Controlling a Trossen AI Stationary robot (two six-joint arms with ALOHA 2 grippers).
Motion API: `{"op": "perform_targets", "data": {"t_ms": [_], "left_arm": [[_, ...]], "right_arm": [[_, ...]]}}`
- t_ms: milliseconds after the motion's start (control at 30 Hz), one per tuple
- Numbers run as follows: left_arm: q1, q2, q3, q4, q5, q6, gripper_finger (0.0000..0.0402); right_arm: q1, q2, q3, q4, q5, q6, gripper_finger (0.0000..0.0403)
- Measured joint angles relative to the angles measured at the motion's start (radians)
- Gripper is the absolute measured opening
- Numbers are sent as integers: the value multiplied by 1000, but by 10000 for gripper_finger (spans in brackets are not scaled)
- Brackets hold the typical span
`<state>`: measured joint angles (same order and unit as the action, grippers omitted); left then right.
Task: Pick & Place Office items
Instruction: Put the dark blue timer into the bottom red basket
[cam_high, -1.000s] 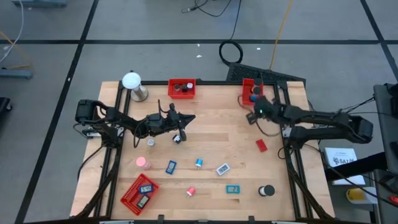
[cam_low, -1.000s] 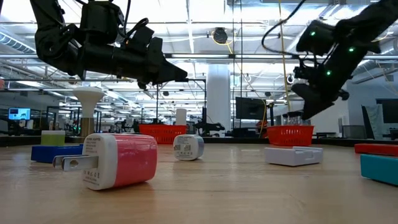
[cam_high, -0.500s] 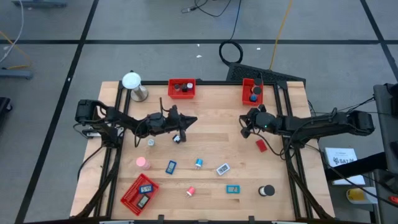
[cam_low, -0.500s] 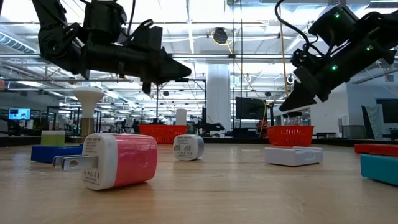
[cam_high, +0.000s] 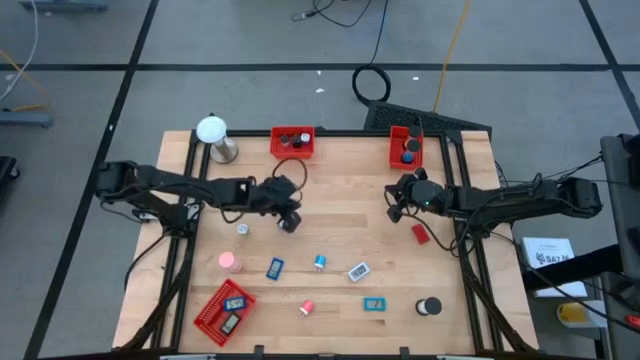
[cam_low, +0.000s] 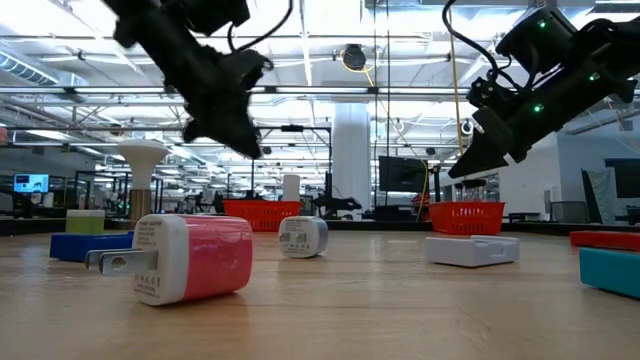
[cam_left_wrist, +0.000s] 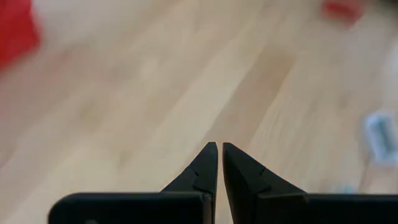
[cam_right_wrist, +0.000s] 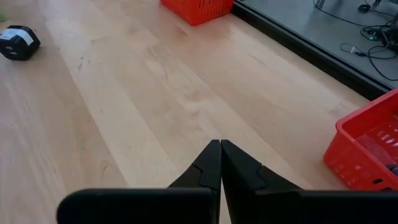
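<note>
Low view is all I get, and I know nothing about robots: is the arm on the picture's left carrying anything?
Observer: No. Its wrist view shows the left end effector shut, with nothing between its fingers.
Operator: And the other arm?
Observer: The right end effector is shut and empty, above the bare wooden tabletop.
Operator: Is anything close to my camera hidden from me?
Observer: Yes. The high view shows a red mesh tray at the near left corner, with flat pieces inside.
</note>
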<state>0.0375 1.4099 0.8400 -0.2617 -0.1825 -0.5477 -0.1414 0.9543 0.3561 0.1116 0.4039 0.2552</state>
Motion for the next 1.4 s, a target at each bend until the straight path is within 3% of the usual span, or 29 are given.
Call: {"op": "perform_targets", "data": {"t_ms": [133, 300, 533, 667, 800, 1033, 1133, 1267, 1400], "left_arm": [[-19, 6, 92, -297, 0, -98, 55], [-27, 6, 179, -628, 63, -286, 127], [-61, 7, 176, -807, 178, -470, 234], [-72, 7, 168, -822, 161, -519, 274], [-72, 7, 168, -860, 155, -529, 286], [-92, -2, 167, -786, 155, -518, 265], [-147, -15, 168, -682, 186, -526, 252], [-259, 54, 167, -515, 197, -572, 237], [-334, 119, 168, -483, 198, -705, 233]], "right_arm": [[6, 0, 0, 13, -17, -6, 0], [6, 0, -8, 44, -17, -11, 0], [6, 0, -68, 174, -27, -48, 0], [5, 0, -90, 249, -99, -75, 0], [5, 0, -91, 263, -104, -85, 0], [5, 0, -91, 258, -104, -109, 0], [5, 0, -91, 258, -104, -111, 0], [5, 0, -91, 264, -104, -111, 0], [5, 0, -92, 283, -103, -111, 0]]}}
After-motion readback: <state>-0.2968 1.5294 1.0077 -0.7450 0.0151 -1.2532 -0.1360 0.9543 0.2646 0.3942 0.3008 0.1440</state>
